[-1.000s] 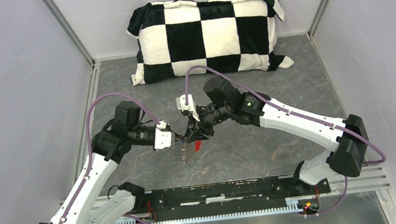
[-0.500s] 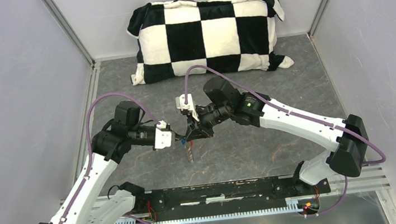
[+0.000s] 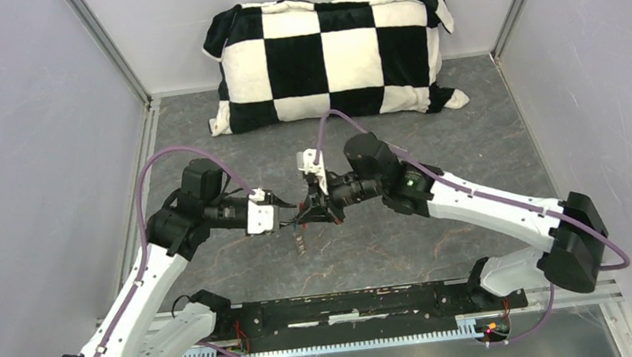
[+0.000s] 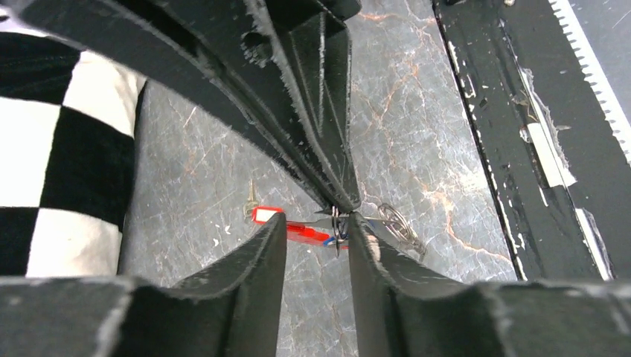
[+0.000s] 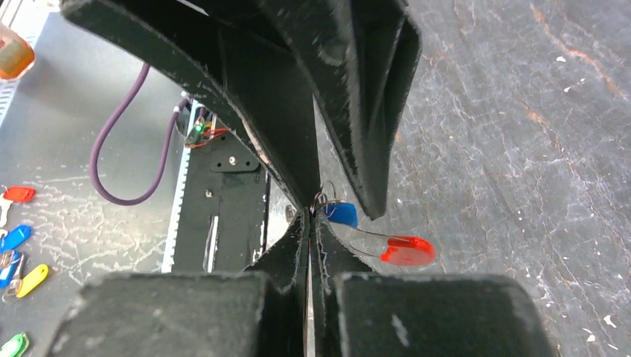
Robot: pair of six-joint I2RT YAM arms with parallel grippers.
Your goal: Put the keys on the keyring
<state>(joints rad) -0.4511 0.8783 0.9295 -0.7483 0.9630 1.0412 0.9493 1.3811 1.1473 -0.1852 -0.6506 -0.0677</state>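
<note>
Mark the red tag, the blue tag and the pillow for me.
red tag [image 5: 407, 251]: right wrist view, middle of the plastic.
blue tag [image 5: 341, 214]: right wrist view, its visible face.
pillow [image 3: 351, 59]: top view, a white square.

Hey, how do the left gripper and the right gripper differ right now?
The left gripper has its fingers apart with a clear gap between them; the right gripper has its fingers pressed together. The left gripper seems to grip nothing, while the right gripper pinches the keys at its tips, a blue tag and a red tag hanging beside them. Both meet tip to tip above the table.
</note>
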